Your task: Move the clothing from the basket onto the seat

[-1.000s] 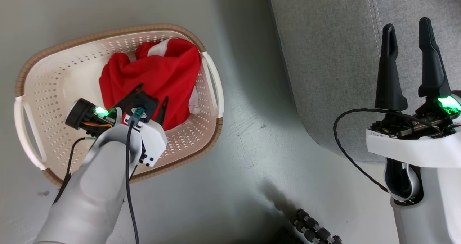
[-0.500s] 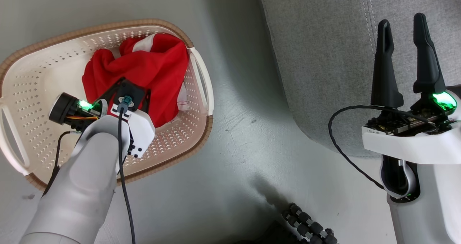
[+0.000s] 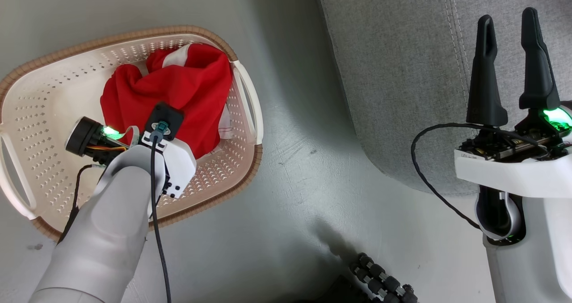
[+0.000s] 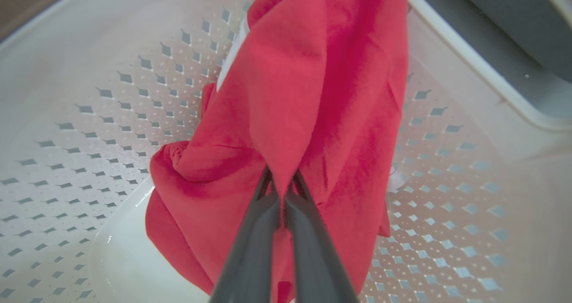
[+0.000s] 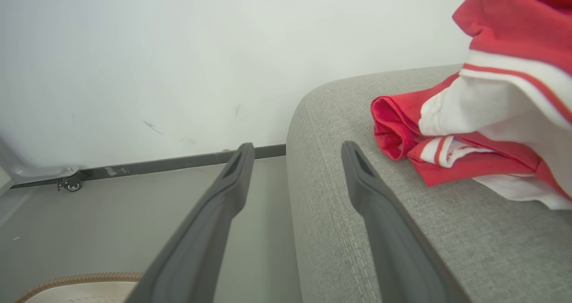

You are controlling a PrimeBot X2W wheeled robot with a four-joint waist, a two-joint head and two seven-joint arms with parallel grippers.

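Note:
A crumpled red garment with white trim [image 3: 178,88] lies in the cream perforated basket [image 3: 58,115] on the floor at the left. My left arm reaches down into the basket, and its wrist hides the fingers in the head view. In the left wrist view my left gripper [image 4: 281,182] is shut on a raised fold of this red clothing [image 4: 313,70]. My right gripper [image 3: 507,17] stands open and empty over the grey seat [image 3: 402,70]. A second red garment with white panels and stripes [image 5: 491,115] lies on the seat [image 5: 357,231], to the right of my right gripper [image 5: 297,146].
Grey floor [image 3: 304,173] separates the basket from the seat's rounded corner. A black ribbed roller [image 3: 384,285] of my base shows at the bottom. Beyond the seat are a white wall, a dark baseboard [image 5: 178,160] and a small caster [image 5: 71,186].
My left gripper's fingers, spread over the red garment before, have shut on its fabric. The head camera shifted a little. The right gripper stays open.

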